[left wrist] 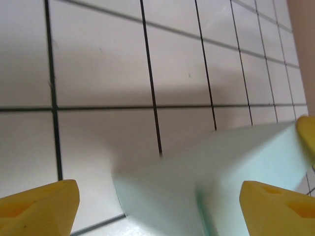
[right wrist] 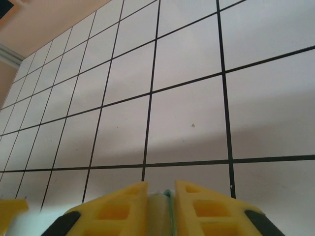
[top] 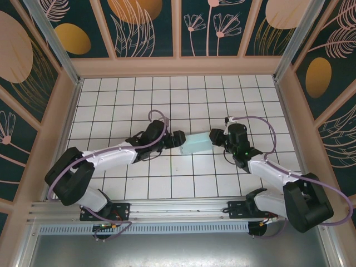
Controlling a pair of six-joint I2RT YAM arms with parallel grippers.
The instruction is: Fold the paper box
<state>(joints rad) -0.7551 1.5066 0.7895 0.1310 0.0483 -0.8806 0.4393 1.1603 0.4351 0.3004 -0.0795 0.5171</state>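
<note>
paper box (top: pixel 196 144) | interior hidden | right end effector (right wrist: pixel 160 191) pinches its edge

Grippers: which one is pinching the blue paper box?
The right gripper. Its yellow fingers are squeezed together on a thin edge of the paper box, while the left gripper has its fingers spread wide apart.
</note>
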